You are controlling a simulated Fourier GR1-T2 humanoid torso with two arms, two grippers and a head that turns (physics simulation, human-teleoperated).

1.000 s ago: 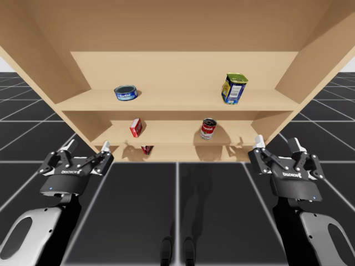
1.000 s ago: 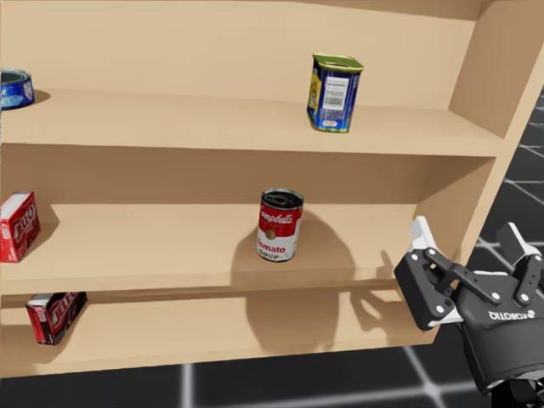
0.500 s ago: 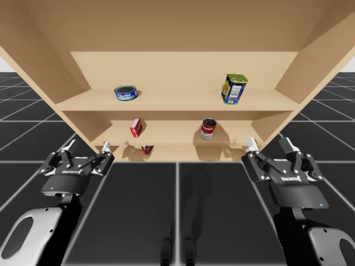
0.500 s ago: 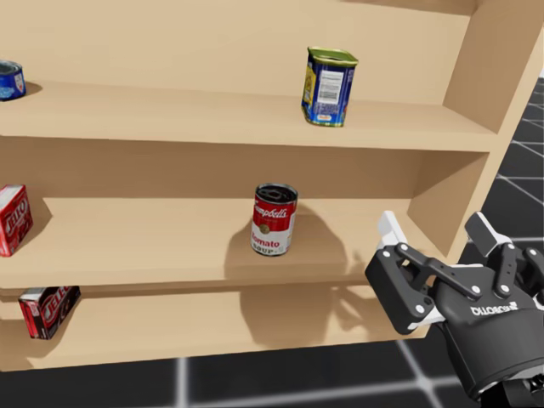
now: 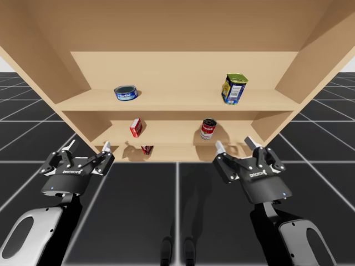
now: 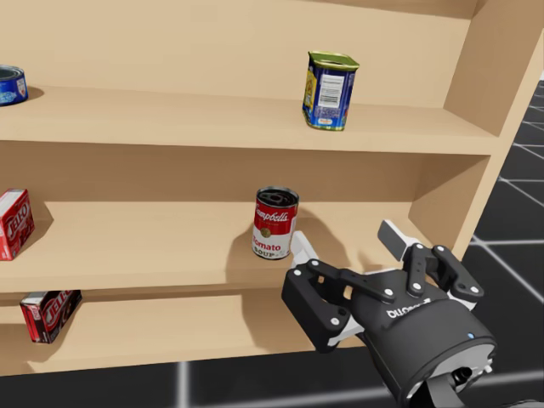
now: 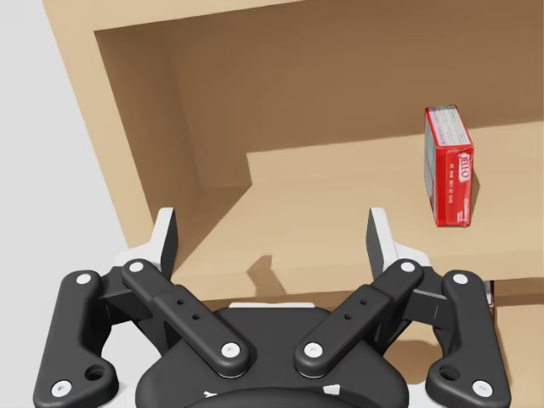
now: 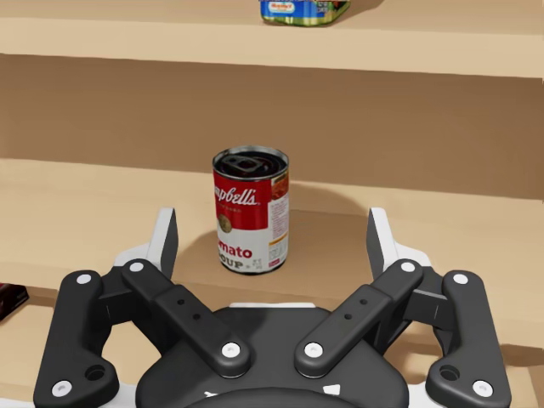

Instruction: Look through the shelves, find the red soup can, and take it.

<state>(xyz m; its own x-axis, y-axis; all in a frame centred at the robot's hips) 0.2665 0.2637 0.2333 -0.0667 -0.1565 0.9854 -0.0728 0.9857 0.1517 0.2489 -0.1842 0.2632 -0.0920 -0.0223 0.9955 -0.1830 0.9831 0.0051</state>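
The red soup can (image 5: 208,128) (image 6: 274,223) (image 8: 251,209) stands upright on the middle shelf (image 5: 172,136), right of centre. My right gripper (image 5: 237,147) (image 6: 346,247) (image 8: 270,238) is open just in front of that shelf; the can stands a short way ahead, between the lines of its fingers, untouched. My left gripper (image 5: 87,148) (image 7: 272,242) is open at the shelf unit's lower left. A red box (image 7: 450,165) stands ahead of it, off to one side.
A flat blue tin (image 5: 126,92) (image 6: 10,85) and a blue-and-yellow rectangular can (image 5: 234,88) (image 6: 329,89) stand on the top shelf. A red box (image 5: 136,127) (image 6: 16,223) stands on the middle shelf, another red box (image 5: 147,149) (image 6: 50,314) on the bottom shelf. Both arms are in front of the shelf unit.
My right gripper has moved left, from off to the right of the shelf front to directly before the soup can. My head has turned slightly. The left arm has stayed put.
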